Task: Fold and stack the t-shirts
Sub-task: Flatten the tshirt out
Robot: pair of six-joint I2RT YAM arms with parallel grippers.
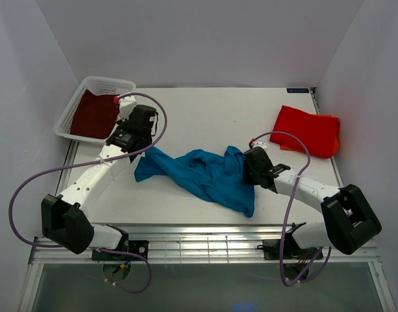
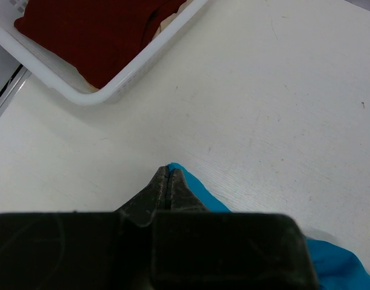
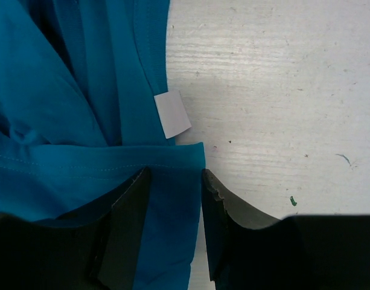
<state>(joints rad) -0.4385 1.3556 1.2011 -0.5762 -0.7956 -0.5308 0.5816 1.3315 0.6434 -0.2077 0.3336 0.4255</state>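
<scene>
At the centre of the flat white table [image 1: 211, 117], the soft teal-blue cloth t-shirt [image 1: 205, 172] lies unfolded and crumpled, drawn out in a twisted band between the two arms.

Left gripper [image 2: 168, 178]: the jaws are closed tight. A corner of the teal-blue t-shirt is pinched at the tips, and the cloth trails away beneath the fingers toward the right of the wrist view. The top view shows this corner at the shirt's left end, near the basket.

Right gripper [image 3: 175, 174]: the jaws stand apart. They straddle a hemmed edge of the same t-shirt, with cloth lying in the gap and bare table just beside the right-hand finger. No pinch on the cloth is visible. A small white rectangular label [image 3: 172, 115] sits at the cloth edge just ahead of the fingertips.

The bright red-orange cloth t-shirt [image 1: 306, 130] lies folded flat at the far right of the table, well apart from the teal-blue one.

The dark maroon cloth t-shirt [image 1: 93, 112] lies inside the white plastic mesh basket [image 1: 108, 82] at the far left corner.
</scene>
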